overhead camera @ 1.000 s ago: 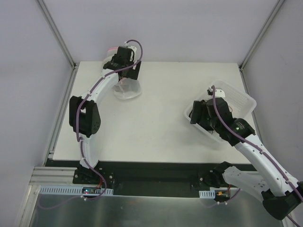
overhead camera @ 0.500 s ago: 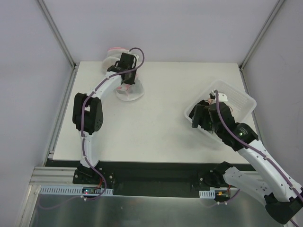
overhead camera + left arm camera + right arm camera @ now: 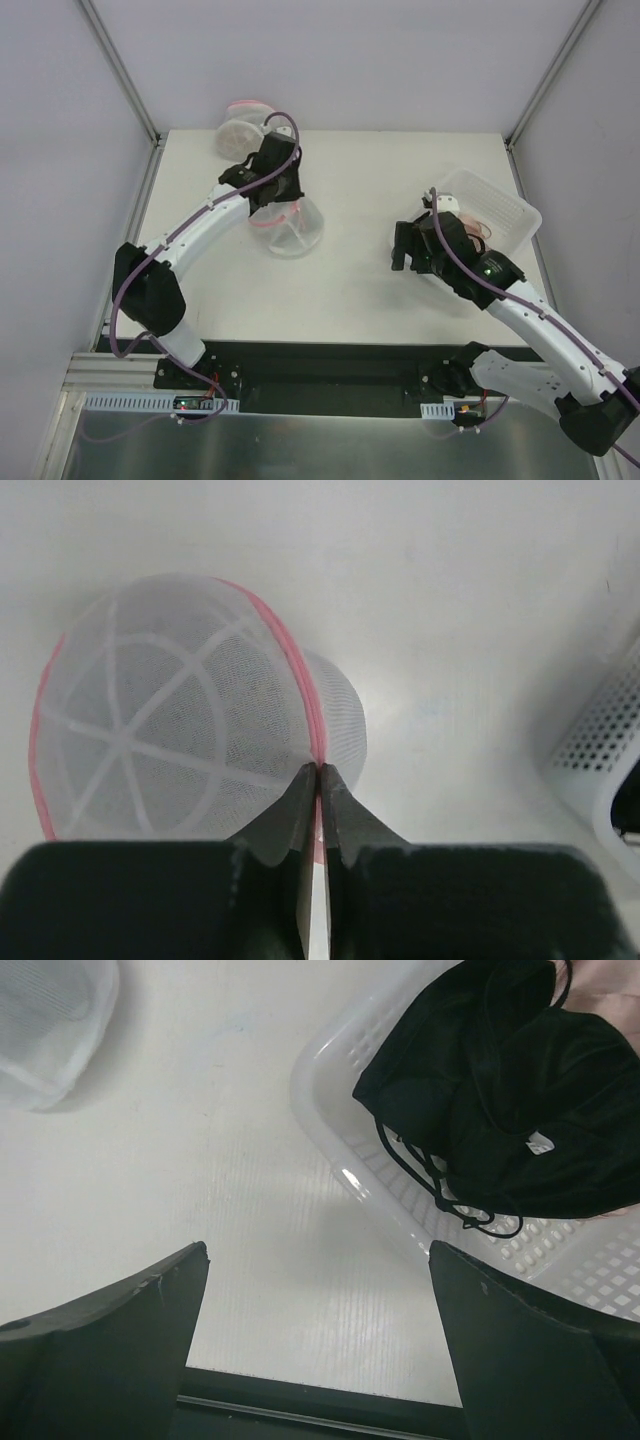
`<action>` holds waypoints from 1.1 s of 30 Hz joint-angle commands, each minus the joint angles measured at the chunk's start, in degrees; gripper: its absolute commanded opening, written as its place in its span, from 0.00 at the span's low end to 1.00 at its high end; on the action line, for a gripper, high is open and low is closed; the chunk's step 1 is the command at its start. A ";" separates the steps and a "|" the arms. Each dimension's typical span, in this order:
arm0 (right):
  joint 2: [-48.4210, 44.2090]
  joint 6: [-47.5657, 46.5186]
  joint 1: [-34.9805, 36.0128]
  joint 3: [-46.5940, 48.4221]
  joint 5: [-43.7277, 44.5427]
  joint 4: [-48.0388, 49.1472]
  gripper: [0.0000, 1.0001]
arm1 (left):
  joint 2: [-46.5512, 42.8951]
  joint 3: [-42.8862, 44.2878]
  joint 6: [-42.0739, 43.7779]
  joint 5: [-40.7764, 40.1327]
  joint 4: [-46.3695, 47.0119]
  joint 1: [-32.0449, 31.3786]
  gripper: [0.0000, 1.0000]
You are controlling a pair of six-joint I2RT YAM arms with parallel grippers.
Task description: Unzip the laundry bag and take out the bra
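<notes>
The laundry bag (image 3: 292,230) is a floppy dome of white mesh with a pink zipper rim, lying left of the table's middle. My left gripper (image 3: 274,203) sits at the bag's far edge. In the left wrist view the bag (image 3: 180,715) shows white ribs, and the left gripper (image 3: 318,772) is shut on its pink rim. No bra shows through the mesh; it is hidden. My right gripper (image 3: 404,250) hovers open over bare table just left of the basket, and in its own view the right gripper (image 3: 318,1255) has nothing between its fingers.
A firmer drum-shaped mesh bag (image 3: 238,126) with a pink rim stands at the back left corner. A white perforated basket (image 3: 505,203) at the right holds a black garment (image 3: 500,1090) and a beige-pink piece (image 3: 612,982). Side walls enclose the table.
My left gripper has shut on the laundry bag's pink rim and dragged the bag from the back of the table towards the middle. The right gripper has shifted slightly left, still open.
</notes>
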 commanded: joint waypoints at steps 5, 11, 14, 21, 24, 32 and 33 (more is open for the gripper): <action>2.00 1.46 4.46 0.41 2.99 1.15 0.96 | 6.84 4.28 -0.91 5.11 -2.06 -5.26 0.51; 1.57 1.72 5.07 0.06 4.84 0.62 0.96 | -2.19 0.88 9.01 2.47 -1.97 -5.44 0.66; 1.56 1.98 5.25 -0.21 5.72 1.41 0.96 | -6.77 -4.39 17.10 5.27 -1.97 -5.44 0.65; 4.29 2.16 5.86 0.23 4.58 4.05 0.96 | -17.24 -21.62 23.35 11.60 7.06 -5.44 0.63; 5.61 2.42 6.74 0.94 4.84 3.79 0.96 | -19.62 -28.40 26.34 13.44 14.62 -5.44 0.61; 5.61 3.13 8.32 1.02 5.98 3.26 0.96 | -19.81 -35.97 35.04 13.36 27.45 -5.44 0.57; 5.43 3.21 8.41 1.02 6.24 3.00 0.96 | -19.27 -35.80 35.39 13.45 28.17 -5.44 0.55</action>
